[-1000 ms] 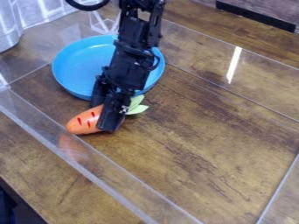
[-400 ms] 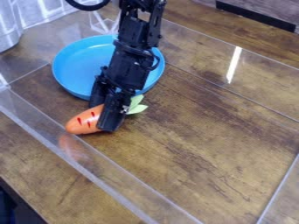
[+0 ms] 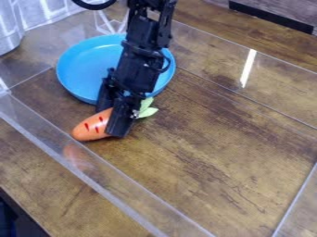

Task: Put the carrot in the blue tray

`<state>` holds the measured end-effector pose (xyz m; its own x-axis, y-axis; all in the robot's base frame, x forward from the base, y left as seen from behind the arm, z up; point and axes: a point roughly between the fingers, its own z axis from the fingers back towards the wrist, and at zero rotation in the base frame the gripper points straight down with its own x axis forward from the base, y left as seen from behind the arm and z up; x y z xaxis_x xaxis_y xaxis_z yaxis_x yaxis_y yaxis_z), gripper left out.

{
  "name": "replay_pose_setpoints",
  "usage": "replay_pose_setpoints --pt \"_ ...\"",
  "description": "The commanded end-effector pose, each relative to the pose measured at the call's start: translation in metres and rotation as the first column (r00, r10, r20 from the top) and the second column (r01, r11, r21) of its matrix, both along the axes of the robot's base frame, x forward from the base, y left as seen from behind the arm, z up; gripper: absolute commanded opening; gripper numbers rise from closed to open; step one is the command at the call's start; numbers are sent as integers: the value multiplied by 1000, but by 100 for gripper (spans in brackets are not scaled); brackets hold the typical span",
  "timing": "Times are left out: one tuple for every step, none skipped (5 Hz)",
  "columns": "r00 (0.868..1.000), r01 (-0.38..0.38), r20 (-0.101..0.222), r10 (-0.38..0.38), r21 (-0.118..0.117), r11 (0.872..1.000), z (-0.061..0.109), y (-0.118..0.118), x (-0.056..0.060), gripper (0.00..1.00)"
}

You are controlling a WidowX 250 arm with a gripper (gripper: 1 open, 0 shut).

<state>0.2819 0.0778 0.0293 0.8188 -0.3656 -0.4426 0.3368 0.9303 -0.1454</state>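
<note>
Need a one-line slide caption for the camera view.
Gripper shut on the carrot on the wooden table, beside the blue tray.

Dark brown wooden tabletop (image 3: 210, 148) with visible plank seams and grain filled most of the view. A clear acrylic sheet or shallow guard (image 3: 74, 153) lay over it, its pale edges running diagonally across the near left and far right. A bright white light reflection (image 3: 247, 67) streaked the surface at right. A grey-white object (image 3: 10, 32) sat cut off at the far left corner, unidentifiable. Dark blurred shape (image 3: 266, 7) at far right edge.
</note>
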Motion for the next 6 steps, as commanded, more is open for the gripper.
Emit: replay_pose_setpoints --pt "997 -15 71 14 21 1000 23 5 11 0" --pt "997 -19 72 18 21 1000 26 4 13 0" --pt "997 -25 77 24 17 1000 29 3 16 0" --pt "996 -31 82 30 10 999 31 2 18 0" --pt "996 -34 86 33 3 999 33 0 20 0" --pt "995 -33 92 33 -6 999 37 -2 22 0"
